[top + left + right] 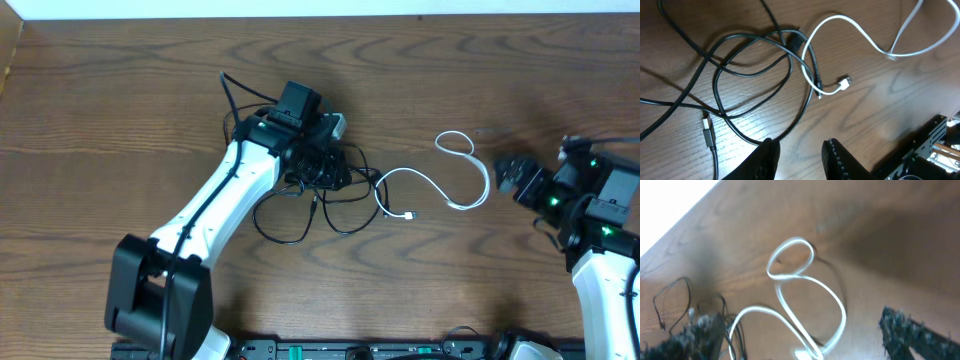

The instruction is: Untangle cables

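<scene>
The black cable (314, 206) lies in tangled loops on the wooden table, mostly under and in front of my left gripper (325, 170). In the left wrist view its loops (716, 85) spread across the wood and one strand runs past the tip of the left finger. That gripper (800, 150) is open with only bare wood between its fingers. The white cable (487, 185) snakes to the right; its plug (842, 82) rests beside the black loops. My right gripper (510, 175) stands open just right of the white cable (795, 240), holding nothing.
The black cable's plug (707, 132) lies flat at the lower left of the left wrist view. The table's far edge (320, 14) runs along the top of the overhead view. A black rail (380, 348) with electronics lines the near edge.
</scene>
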Robot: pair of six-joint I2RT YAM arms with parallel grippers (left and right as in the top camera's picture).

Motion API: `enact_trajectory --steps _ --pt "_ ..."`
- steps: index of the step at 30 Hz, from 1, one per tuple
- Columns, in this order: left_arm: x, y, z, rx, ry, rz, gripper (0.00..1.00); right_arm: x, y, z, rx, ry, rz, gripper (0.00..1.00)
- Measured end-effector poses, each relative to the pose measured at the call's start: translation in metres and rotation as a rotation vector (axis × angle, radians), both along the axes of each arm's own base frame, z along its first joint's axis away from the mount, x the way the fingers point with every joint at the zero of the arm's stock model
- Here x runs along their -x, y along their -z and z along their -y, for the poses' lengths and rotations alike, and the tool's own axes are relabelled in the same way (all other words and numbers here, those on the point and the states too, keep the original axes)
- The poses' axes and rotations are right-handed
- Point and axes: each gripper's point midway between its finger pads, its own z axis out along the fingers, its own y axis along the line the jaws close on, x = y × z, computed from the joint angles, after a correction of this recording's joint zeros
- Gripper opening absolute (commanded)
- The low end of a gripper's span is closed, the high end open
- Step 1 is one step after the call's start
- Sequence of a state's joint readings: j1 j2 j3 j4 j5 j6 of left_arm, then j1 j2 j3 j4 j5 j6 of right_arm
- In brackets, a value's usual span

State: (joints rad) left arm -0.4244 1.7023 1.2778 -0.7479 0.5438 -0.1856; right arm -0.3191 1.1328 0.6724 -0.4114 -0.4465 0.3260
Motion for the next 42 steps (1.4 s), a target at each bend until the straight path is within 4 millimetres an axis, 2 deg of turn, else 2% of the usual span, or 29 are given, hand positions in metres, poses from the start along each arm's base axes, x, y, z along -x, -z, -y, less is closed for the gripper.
enact_trajectory --steps 4,7,15,21,29,35,39,42 --pt "-0.001 0.007 0.000 -0.007 -0.002 -0.017 0.33 0.035 0.037 0.000 -0.035 0.069 -0.236 0.99" --pt "-0.004 0.007 0.002 0.000 -0.014 -0.011 0.33 0.041 0.048 0.004 -0.029 0.099 -0.294 0.99" --pt "-0.017 0.009 0.004 0.004 -0.135 -0.033 0.34 0.018 0.031 -0.011 -0.117 0.034 -0.174 0.99" --pt "-0.024 0.031 0.001 -0.033 -0.262 -0.113 0.34 0.018 0.027 -0.018 -0.156 0.006 -0.162 0.95" --pt "-0.033 0.046 0.006 -0.025 -0.376 -0.168 0.34 0.018 0.026 -0.020 -0.168 0.001 -0.160 0.92" --pt "-0.038 0.065 0.024 -0.008 -0.444 -0.217 0.34 0.018 0.026 -0.021 -0.172 -0.001 -0.161 0.91" --pt "-0.040 0.080 0.044 0.003 -0.430 -0.207 0.34 0.018 0.026 -0.021 -0.173 -0.002 -0.161 0.91" --pt "-0.035 0.094 0.052 -0.033 -0.420 -0.196 0.34 0.018 0.026 -0.021 -0.175 -0.003 -0.160 0.91"
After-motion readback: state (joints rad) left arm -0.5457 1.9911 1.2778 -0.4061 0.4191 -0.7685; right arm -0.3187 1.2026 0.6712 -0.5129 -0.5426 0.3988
